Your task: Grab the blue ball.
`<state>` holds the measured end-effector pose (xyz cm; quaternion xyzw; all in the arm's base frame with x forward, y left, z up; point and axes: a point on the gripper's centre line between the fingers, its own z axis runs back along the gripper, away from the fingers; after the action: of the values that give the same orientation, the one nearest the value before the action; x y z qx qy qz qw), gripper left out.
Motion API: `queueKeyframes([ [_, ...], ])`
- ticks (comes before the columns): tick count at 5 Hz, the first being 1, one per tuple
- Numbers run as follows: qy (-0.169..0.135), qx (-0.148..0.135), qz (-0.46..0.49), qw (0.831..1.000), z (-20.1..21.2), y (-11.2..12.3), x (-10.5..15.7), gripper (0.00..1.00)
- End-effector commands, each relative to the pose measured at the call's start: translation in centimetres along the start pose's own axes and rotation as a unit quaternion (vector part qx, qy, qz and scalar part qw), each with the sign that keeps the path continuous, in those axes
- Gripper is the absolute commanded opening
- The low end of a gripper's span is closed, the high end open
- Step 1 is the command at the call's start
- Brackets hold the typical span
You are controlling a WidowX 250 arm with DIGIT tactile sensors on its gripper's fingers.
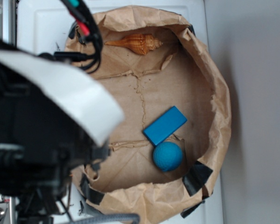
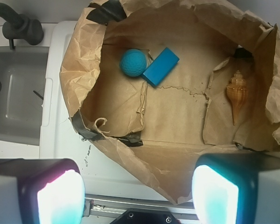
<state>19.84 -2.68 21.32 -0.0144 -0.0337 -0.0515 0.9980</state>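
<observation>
Blue ball (image 1: 168, 156) in paper-lined basin (image 1: 219, 107)

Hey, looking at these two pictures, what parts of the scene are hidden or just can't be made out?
- End effector: in the wrist view only two blurred, glowing fingertips show, cut off by the bottom edge.
- Exterior view: the dark arm covers the left part of the paper bag.
- Blue ball and blue block: their undersides are hidden in both views.
- Seashell: its underside is hidden.

Inside the crumpled brown paper-lined basin (image 1: 214, 93), the round teal-blue ball (image 1: 168, 156) touches the flat blue rectangular block (image 1: 164, 125); the orange spiral seashell (image 1: 136, 43) lies well apart at the opposite wall.
</observation>
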Motion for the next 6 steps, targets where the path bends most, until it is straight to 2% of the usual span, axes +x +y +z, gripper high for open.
queueKeyframes([
  [1,-0.09,0.057,-0.109,0.988,-1.0,2.3,4.8,1.0],
  [2,-0.086,0.067,-0.188,0.976,-4.1,4.9,7.2,1.0],
  [3,-0.099,0.058,-0.282,0.952,-6.4,6.6,8.0,1.0],
  [4,-0.107,0.062,-0.345,0.931,-8.9,8.0,7.4,1.0],
  [5,-0.115,0.045,-0.393,0.911,-12.2,7.0,8.0,1.0],
  [6,-0.107,0.016,-0.403,0.909,-13.6,4.4,9.1,1.0],
])
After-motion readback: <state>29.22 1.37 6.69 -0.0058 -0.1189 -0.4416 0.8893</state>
